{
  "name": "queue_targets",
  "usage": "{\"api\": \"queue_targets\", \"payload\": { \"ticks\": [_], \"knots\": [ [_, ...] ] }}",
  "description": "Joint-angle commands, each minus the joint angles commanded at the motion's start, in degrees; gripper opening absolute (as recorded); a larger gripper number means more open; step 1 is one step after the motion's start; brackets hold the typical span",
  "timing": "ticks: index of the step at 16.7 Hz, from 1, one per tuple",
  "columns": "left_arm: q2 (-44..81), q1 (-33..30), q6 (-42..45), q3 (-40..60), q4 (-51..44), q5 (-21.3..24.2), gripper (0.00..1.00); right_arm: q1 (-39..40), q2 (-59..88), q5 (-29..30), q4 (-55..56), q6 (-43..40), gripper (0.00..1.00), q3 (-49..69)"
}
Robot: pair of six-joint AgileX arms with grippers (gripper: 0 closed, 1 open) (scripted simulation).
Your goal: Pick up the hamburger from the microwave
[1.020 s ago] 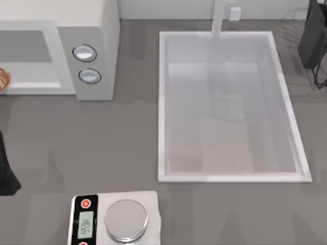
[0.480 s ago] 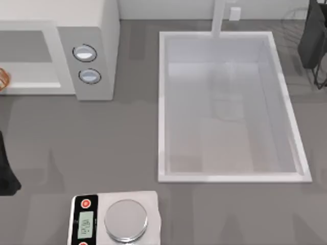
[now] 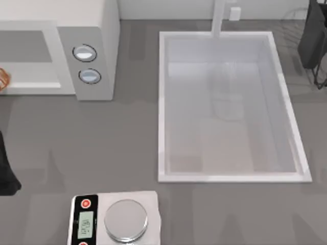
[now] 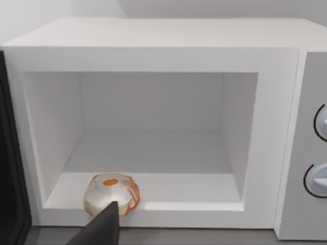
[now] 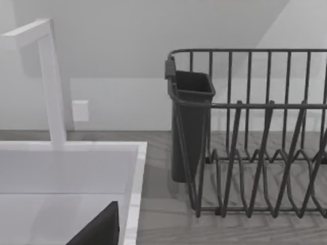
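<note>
Left wrist view: hamburger [image 4: 111, 193] sits on the microwave [image 4: 153, 56] cavity floor, at the front lip near the cavity's left wall, not lifted. Left gripper [image 4: 102, 228] is just in front of it, one dark fingertip overlapping the bun's lower edge; probably no contact yet, and I cannot tell whether the jaws are wide or narrow. So: approach under way, grasp and pull-out left. Bun is small, round, glossy orange-brown on tan, looks slippery on the curve. Microwave is a matte white box, square-edged cavity, grey panel with two round knobs [image 3: 85, 53]. Top view: hamburger [image 3: 3, 77] peeks at the left edge, left arm [image 3: 6, 176] dark below it. Right gripper [image 5: 97, 229] idles by the sink [image 5: 134, 168] and wire dish rack [image 5: 255, 132], state unreadable.
</note>
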Motion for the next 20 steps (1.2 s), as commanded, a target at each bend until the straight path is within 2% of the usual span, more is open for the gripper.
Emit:
{"api": "queue_targets", "payload": {
  "ticks": [4,8,13,20],
  "knots": [
    [1.6,0.2,0.1,0.6,0.8,0.2,1.0,0.0,0.0,0.0,0.0,0.0,1.0,0.0],
    [11.5,1.2,0.5,4.1,5.8,1.3,1.0,0.0,0.0,0.0,0.0,0.0,1.0,0.0],
    [33.6,3.5,1.5,12.0,16.8,3.9,1.0,0.0,0.0,0.0,0.0,0.0,1.0,0.0],
    [73.8,7.7,3.3,26.2,36.9,8.5,1.0,0.0,0.0,0.0,0.0,0.0,1.0,0.0]
  ]
}}
